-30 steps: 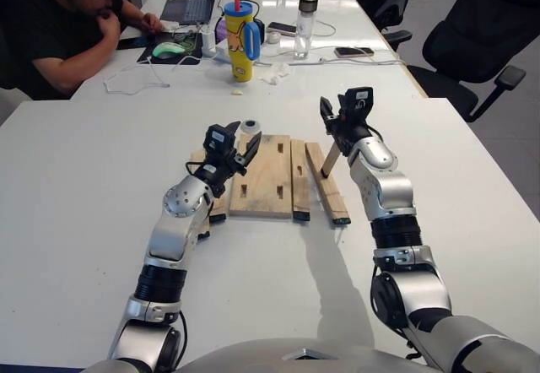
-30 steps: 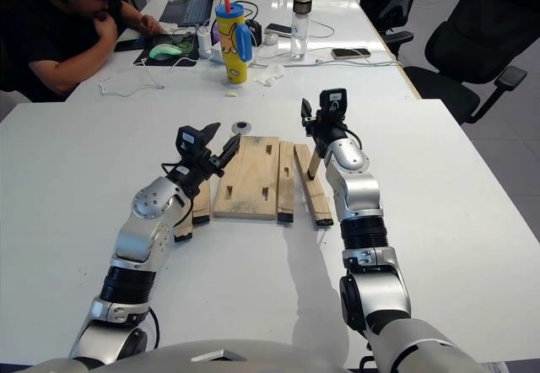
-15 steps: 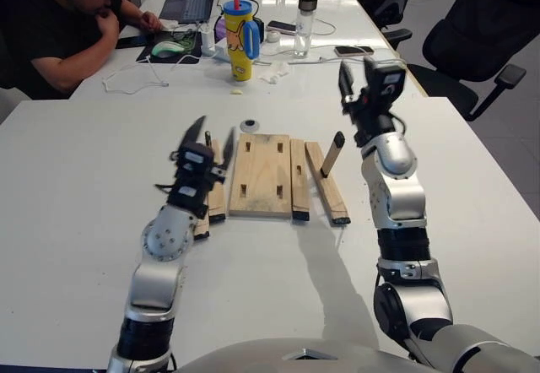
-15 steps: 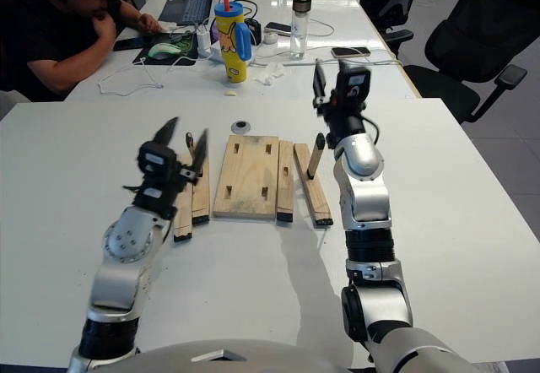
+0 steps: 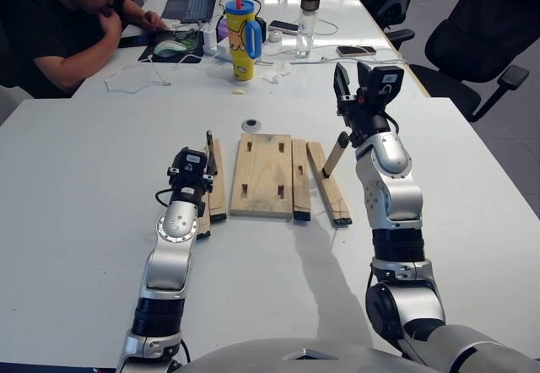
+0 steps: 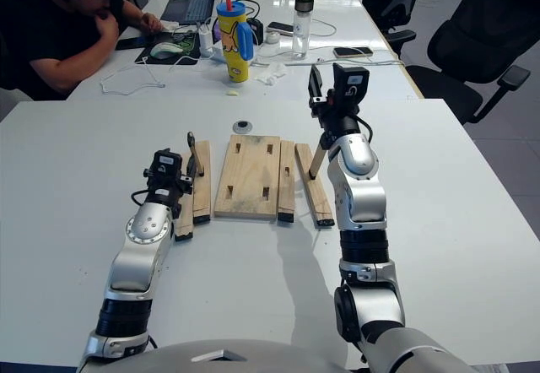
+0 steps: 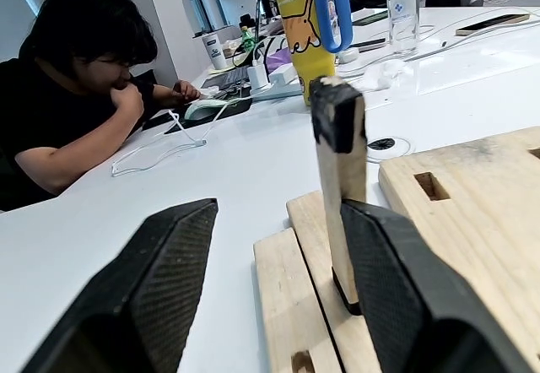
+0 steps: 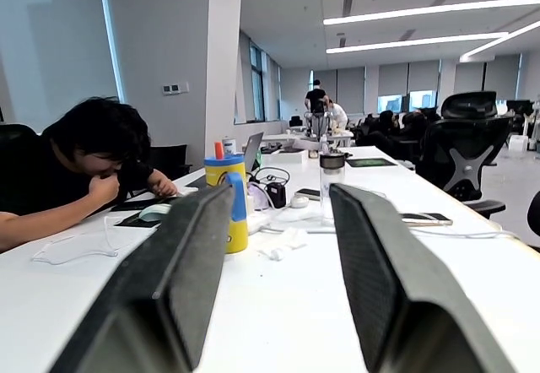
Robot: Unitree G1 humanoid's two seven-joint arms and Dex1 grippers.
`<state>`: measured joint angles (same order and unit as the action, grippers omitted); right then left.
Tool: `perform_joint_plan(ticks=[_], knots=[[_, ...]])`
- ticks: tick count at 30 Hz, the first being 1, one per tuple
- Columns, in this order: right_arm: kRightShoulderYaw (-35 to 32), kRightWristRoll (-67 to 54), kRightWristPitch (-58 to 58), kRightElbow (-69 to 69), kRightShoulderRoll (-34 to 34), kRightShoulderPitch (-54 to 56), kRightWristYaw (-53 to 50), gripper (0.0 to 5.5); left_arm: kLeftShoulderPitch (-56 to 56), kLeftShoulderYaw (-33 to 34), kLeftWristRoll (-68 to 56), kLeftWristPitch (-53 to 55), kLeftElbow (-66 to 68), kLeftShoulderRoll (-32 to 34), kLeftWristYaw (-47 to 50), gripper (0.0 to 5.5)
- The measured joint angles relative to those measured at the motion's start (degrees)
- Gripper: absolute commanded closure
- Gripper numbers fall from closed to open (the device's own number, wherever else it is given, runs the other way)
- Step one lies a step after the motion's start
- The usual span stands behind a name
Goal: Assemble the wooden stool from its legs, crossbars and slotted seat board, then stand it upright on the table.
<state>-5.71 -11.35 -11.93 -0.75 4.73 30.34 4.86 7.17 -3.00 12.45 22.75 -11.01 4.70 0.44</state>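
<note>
Four dark slots [image 5: 245,190] in the pale, flat seat board [image 5: 263,170]; left fingers [image 7: 160,289] apart, right fingers [image 8: 169,289] apart.

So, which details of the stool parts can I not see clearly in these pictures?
1. Foot of the upright peg: left wrist view, one jaw covers part of it, so seated or loose is unclear.
2. Outermost bar: head views, the left arm covers part of it.
3. Lower end of the tilted leg: head views, too small to tell whether it sits in a slot.
</note>
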Motion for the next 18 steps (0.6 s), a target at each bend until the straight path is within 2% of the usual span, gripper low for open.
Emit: perform_joint_plan(ticks=[6, 18], knots=[[1.54, -0.04, -0.28, -0.54, 0.00, 0.00, 0.69, 3.40, 3.03, 1.15, -2.29, -0.70, 4.98, -2.02, 0.85, 2.81], [2.93, 1.76, -0.28, -1.17, -0.04, 0.00, 2.20, 3.40, 5.30, 1.84, -3.56, -0.84, 5.60, -4.20, 2.05, 2.81]])
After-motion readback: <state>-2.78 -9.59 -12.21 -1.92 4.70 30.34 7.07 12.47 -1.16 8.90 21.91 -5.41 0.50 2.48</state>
